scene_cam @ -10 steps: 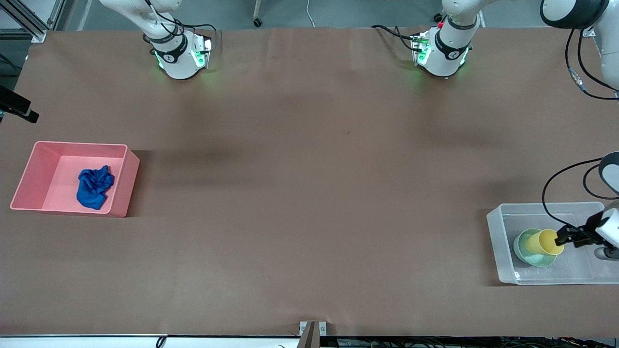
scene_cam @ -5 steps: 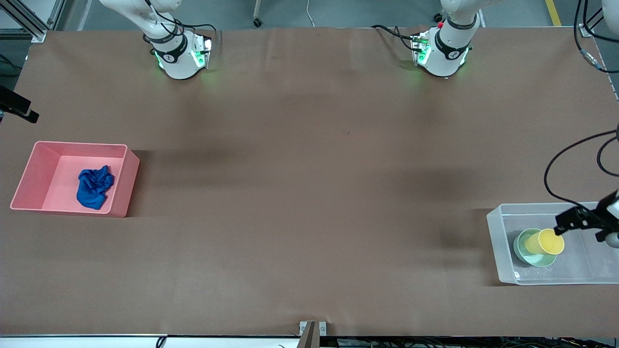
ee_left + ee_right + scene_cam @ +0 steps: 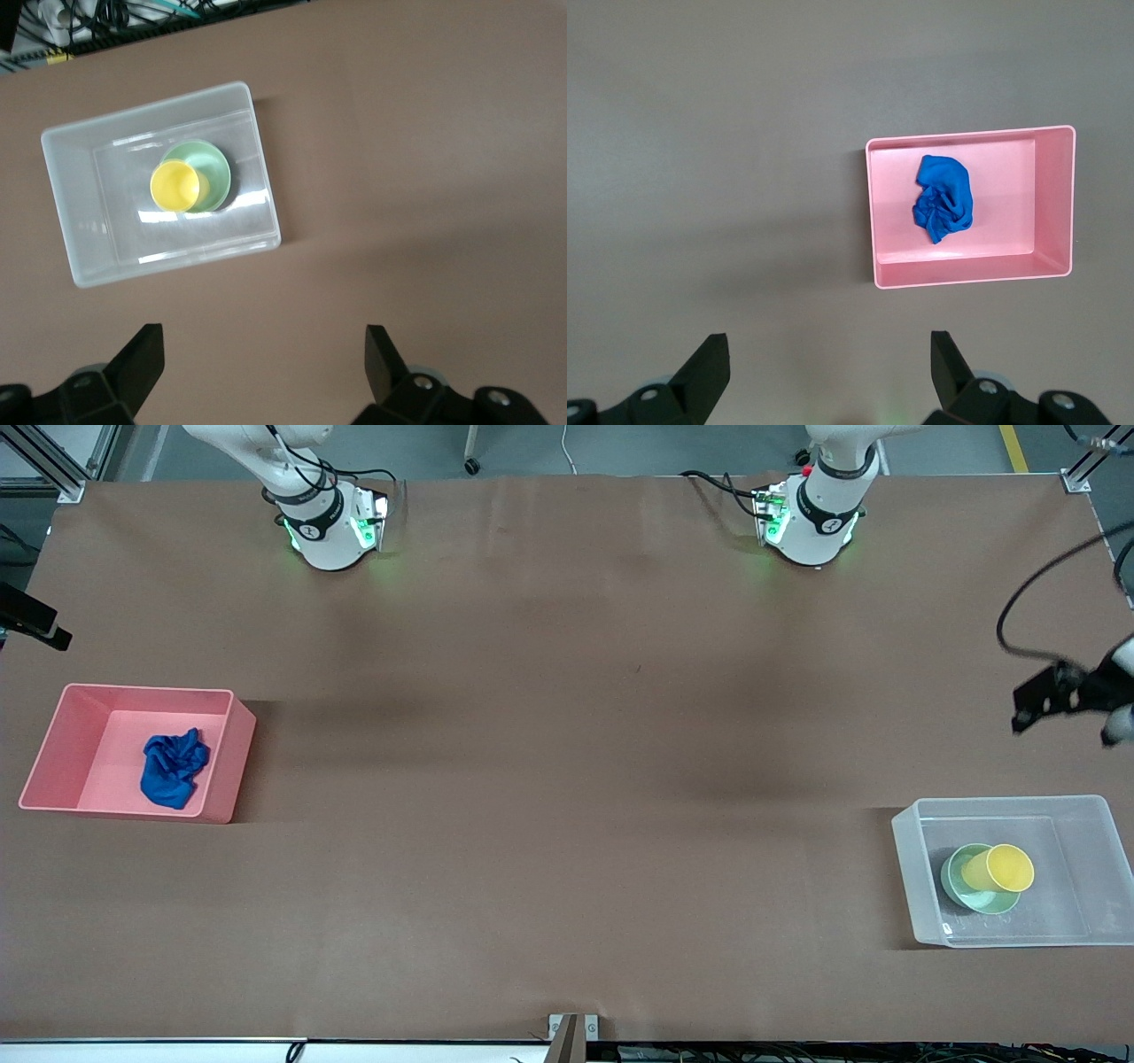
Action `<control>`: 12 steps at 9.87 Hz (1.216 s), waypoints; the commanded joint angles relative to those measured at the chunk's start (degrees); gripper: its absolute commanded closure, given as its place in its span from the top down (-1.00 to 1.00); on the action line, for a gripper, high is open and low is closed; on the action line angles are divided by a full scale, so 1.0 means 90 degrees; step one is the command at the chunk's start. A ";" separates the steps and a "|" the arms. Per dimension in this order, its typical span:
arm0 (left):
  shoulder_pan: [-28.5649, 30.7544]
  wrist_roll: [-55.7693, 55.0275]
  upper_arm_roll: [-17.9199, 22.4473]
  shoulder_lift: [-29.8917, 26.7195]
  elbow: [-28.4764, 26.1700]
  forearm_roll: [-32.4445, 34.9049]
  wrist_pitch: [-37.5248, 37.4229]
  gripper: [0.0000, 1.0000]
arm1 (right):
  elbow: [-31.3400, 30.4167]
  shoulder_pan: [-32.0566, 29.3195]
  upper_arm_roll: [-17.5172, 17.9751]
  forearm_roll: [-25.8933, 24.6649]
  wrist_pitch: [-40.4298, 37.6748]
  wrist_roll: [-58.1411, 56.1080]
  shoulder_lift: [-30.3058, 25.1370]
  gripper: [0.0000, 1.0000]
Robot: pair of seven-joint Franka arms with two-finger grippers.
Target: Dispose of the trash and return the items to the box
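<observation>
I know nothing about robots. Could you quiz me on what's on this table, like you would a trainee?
1. True or false: the yellow cup stands in the green bowl.
2. Which container holds the blue cloth: A, the clear tub; B, the pink bin?
3. Is the left gripper holding anything?

Key: 1 true. 2 B. 3 No; it is open, above bare table.

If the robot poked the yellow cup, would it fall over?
Probably. The yellow cup leans tilted in the mint-green bowl, not standing flat, so it may tip or roll. It looks like thin plastic, likely light. The clear box should catch it.
</observation>
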 commanded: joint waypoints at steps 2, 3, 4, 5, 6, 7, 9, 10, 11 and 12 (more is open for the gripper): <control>-0.0786 -0.0073 0.0831 -0.0463 -0.0090 -0.0203 -0.0692 1.00 | -0.0042 -0.0002 0.0013 -0.0092 -0.0028 -0.0049 -0.0073 1.00; -0.0835 -0.0151 0.0821 -0.0395 0.0231 -0.0135 -0.1129 1.00 | -0.0042 -0.0002 0.0013 -0.0092 -0.0028 -0.0049 -0.0073 1.00; -0.0835 -0.0384 0.0744 -0.0433 0.0350 -0.0115 -0.1510 1.00 | -0.0042 -0.0002 0.0013 -0.0092 -0.0028 -0.0049 -0.0073 1.00; -0.0797 -0.0638 0.0608 -0.0511 0.0322 -0.0105 -0.1669 1.00 | -0.0042 -0.0002 0.0013 -0.0092 -0.0028 -0.0049 -0.0073 1.00; -0.0777 -0.0785 0.0442 -0.0589 0.0196 -0.0086 -0.1651 1.00 | -0.0042 -0.0002 0.0013 -0.0092 -0.0028 -0.0049 -0.0063 1.00; -0.0777 -0.0951 0.0344 -0.0658 0.0069 -0.0085 -0.1612 1.00 | -0.0042 -0.0002 0.0013 -0.0092 -0.0028 -0.0049 -0.0072 1.00; -0.1116 -0.1146 0.0439 -0.0930 -0.0427 -0.0085 -0.1350 1.00 | -0.0042 -0.0002 0.0013 -0.0092 -0.0037 -0.0049 -0.0073 1.00; -0.1235 -0.1380 0.0614 -0.0970 -0.0527 -0.0056 -0.1271 1.00 | -0.0042 -0.0002 0.0013 -0.0092 -0.0028 -0.0049 -0.0073 1.00; -0.1226 -0.1440 0.0587 -0.0913 -0.0518 -0.0056 -0.1251 1.00 | -0.0042 -0.0002 0.0013 -0.0092 -0.0028 -0.0049 -0.0073 1.00; -0.1216 -0.1441 0.0577 -0.0874 -0.0508 -0.0056 -0.1231 1.00 | -0.0042 -0.0002 0.0013 -0.0092 -0.0028 -0.0049 -0.0073 1.00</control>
